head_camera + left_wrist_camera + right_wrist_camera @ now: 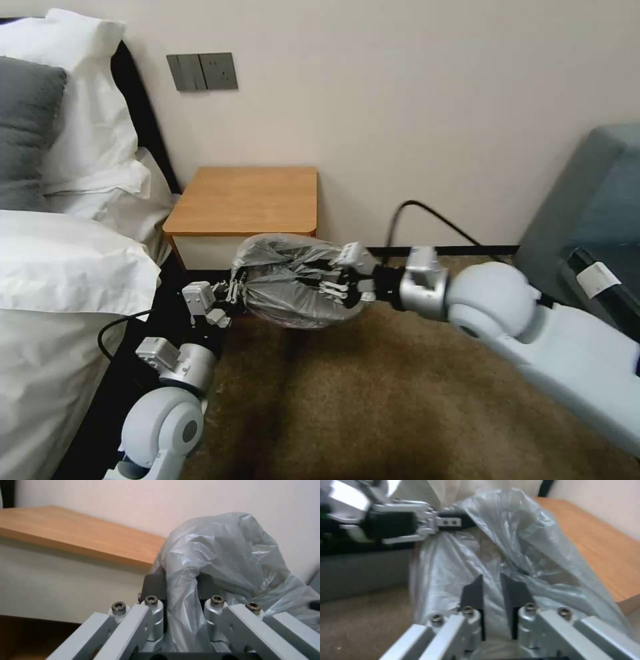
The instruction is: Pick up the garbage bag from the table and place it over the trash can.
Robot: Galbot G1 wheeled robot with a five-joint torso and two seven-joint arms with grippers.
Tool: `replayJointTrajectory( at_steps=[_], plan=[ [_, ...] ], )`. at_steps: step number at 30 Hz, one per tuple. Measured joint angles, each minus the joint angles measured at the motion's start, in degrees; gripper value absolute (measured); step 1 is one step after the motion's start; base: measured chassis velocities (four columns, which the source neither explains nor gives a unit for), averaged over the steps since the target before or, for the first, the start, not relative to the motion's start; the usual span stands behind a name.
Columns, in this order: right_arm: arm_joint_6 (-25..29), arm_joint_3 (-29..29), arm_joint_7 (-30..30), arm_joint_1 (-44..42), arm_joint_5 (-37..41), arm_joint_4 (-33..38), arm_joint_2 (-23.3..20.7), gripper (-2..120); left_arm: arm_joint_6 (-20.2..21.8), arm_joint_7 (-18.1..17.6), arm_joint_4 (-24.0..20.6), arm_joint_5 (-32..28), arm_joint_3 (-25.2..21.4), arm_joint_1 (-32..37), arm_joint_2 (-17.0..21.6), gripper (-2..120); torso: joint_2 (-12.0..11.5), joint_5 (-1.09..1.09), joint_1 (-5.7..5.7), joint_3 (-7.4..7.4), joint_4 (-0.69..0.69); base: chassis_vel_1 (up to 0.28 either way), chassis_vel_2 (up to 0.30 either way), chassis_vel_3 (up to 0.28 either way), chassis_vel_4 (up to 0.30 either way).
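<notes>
Garbage bag (293, 287) off the tabletop (243, 200), stretched in air just in front of it, btwn both hands. Left hand (235, 291) clamped on bag's left edge, right hand (333, 283) closing on right side.

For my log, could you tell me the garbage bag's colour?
Translucent grey, crinkled; the garbage bag shows best in the left wrist view.
</notes>
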Motion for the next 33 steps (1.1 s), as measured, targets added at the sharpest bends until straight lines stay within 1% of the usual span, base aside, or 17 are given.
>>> replayJointTrajectory(
  at_steps=[1,2,10,14,18,21,25,33],
  plan=[
    [-0.8,-0.6,0.2,0.7,-0.4,-0.5,0.7,7,-0.1,0.1,0.0,0.1,0.0,0.1,0.0,11,0.0,0.00,0.00,0.00,0.00,0.000,0.000,0.000,0.000],
    [-1.3,-1.2,0.3,1.5,-1.3,-1.2,1.4,0,-0.2,0.2,-0.1,0.3,0.0,0.2,0.0,11,0.0,0.00,0.00,0.00,0.01,0.000,0.000,0.000,0.000],
    [-2.5,-3.3,0.3,2.8,-3.3,-4.0,3.4,0,-0.5,0.4,-0.4,0.7,0.3,0.3,-0.2,11,0.0,0.01,0.00,0.00,0.00,0.000,0.000,0.000,0.000],
    [-3.1,-4.2,1.0,2.6,-4.0,-5.8,5.3,0,-0.6,0.5,-0.4,0.8,0.7,0.1,-0.4,11,0.0,0.01,0.00,0.00,0.00,0.000,0.000,0.000,0.000],
    [-3.9,-4.8,1.7,2.5,-3.9,-6.7,6.1,0,-0.6,0.5,-0.3,0.8,0.8,0.0,-0.4,11,0.0,0.01,0.00,0.00,0.00,0.000,0.000,0.000,0.000],
    [-4.4,-5.2,2.7,2.3,-3.5,-7.8,6.9,0,-0.6,0.6,-0.3,0.6,0.8,0.0,-0.5,11,0.0,0.01,0.00,0.00,0.00,0.000,0.000,0.000,0.000],
    [-4.6,-5.3,5.9,1.9,-1.7,-10.4,8.9,0,-0.8,0.6,-0.3,0.3,0.7,0.0,-0.7,11,0.0,0.01,0.00,0.00,0.00,0.000,0.000,0.000,0.000],
    [-4.2,-5.3,7.9,1.6,-1.4,-13.7,10.8,0,-0.9,0.6,-0.4,-0.2,0.9,0.1,-1.0,11,0.0,0.01,0.00,0.00,0.00,0.000,0.000,0.000,0.000]
  ],
)
